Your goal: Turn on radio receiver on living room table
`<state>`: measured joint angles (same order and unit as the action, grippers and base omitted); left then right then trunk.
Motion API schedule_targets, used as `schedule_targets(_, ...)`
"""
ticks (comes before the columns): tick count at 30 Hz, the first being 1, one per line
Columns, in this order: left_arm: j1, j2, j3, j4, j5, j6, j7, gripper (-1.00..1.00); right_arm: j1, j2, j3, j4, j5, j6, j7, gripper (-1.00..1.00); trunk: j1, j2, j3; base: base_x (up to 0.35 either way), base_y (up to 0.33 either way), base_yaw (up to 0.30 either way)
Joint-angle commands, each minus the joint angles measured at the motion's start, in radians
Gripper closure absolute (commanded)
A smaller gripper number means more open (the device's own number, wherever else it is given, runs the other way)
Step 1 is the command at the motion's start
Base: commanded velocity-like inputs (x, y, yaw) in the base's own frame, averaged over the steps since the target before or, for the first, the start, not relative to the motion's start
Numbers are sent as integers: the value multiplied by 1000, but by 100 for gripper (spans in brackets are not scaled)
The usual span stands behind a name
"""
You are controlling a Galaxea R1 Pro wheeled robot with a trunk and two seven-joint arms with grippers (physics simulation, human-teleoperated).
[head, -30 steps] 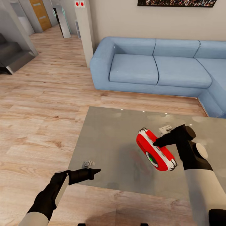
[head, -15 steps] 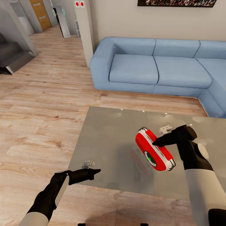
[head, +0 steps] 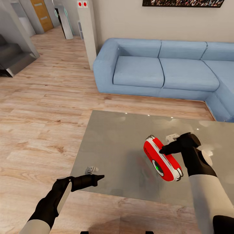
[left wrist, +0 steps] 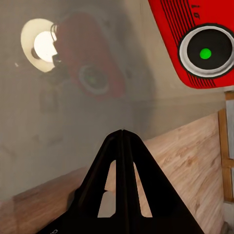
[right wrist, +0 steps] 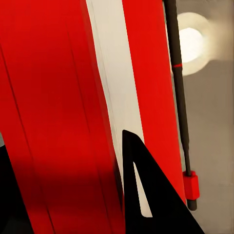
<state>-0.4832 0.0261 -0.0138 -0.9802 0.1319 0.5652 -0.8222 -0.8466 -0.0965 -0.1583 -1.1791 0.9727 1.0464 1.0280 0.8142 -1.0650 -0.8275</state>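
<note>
The radio receiver (head: 161, 158), a red box with a white band, hangs tilted just above the table (head: 110, 146), its dark dial showing a green dot (left wrist: 205, 53). My right gripper (head: 162, 150) grips its upper edge from the right. In the right wrist view the fingers (right wrist: 146, 195) straddle the red body (right wrist: 63, 97), beside the white band and the thin wire handle (right wrist: 176, 97). Over the table's front-left edge, my left gripper (head: 100, 176) is shut and empty, well left of the radio; its joined tips (left wrist: 122, 132) point at the glossy top.
A light-blue sofa (head: 156, 68) stands beyond the table's far edge. Wood plank floor (head: 42, 123) spreads out to the left. A white pillar (head: 88, 32) and grey stairs (head: 13, 55) stand at the back left. Small white fittings (head: 91, 169) show at the table top.
The radio has turned a little and shifted slightly right with my right gripper on it. The right wrist has drawn in closer. The left arm has not moved.
</note>
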Motion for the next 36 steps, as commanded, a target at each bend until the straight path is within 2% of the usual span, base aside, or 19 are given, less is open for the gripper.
schedule_targets(1, 0, 0, 0, 0, 0, 0, 0, 100, 0, 3, -2, 1, -2, 1, -6, 100, 0, 0, 0, 0, 0, 0)
schedule_targets(6, 0, 0, 0, 0, 0, 0, 0, 100, 0, 23, -12, 16, -3, -23, -44, 100, 0, 0, 0, 0, 0, 0)
schedule_targets(14, 0, 1, 0, 1, 0, -1, 0, 100, 0, 28, -50, 38, -4, -68, -60, 100, 0, 0, 0, 0, 0, 0)
schedule_targets(18, 0, 1, 0, 13, -1, -1, 0, 100, 0, 29, -67, 39, -35, -78, -84, 100, 0, 0, 0, 0, 0, 0)
schedule_targets(21, 0, 1, 0, 21, -1, -1, 0, 100, 0, 29, -72, 39, -66, -84, -112, 100, 0, 0, 0, 0, 0, 0)
schedule_targets(24, 0, 1, 0, 23, -1, -2, 0, 100, 0, 29, -74, 40, -81, -106, -135, 100, 0, 0, 0, 0, 0, 0)
schedule_targets(32, 0, 2, 0, 24, -1, -2, 0, 100, 0, 30, -76, 41, -87, -135, -147, 100, 0, 0, 0, 0, 0, 0)
schedule_targets(36, 0, 2, 0, 28, 0, -25, 0, 100, 0, 31, -77, 45, -90, -137, -147, 100, 0, 0, 0, 0, 0, 0)
